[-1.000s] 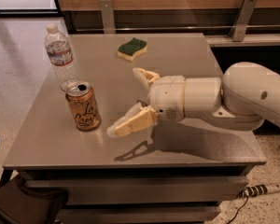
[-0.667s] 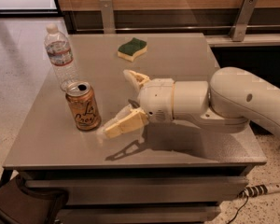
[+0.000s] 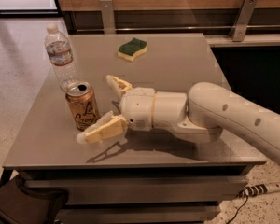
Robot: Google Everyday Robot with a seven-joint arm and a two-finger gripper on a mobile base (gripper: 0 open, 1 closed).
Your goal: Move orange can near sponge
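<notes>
Two fingers of the cream gripper (image 3: 96,109), spread wide and empty, flank the small orange-copper metal can (image 3: 82,105), seemingly for grasping; the green-and-yellow foam sponge (image 3: 132,49) lies well apart.

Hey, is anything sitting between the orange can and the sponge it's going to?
Nothing visible blocks that path. The orange can stands front left on the table, and the sponge lies farther back to its right. The water bottle stands behind the can, left of that line. The open gripper sits just right of the can.
</notes>
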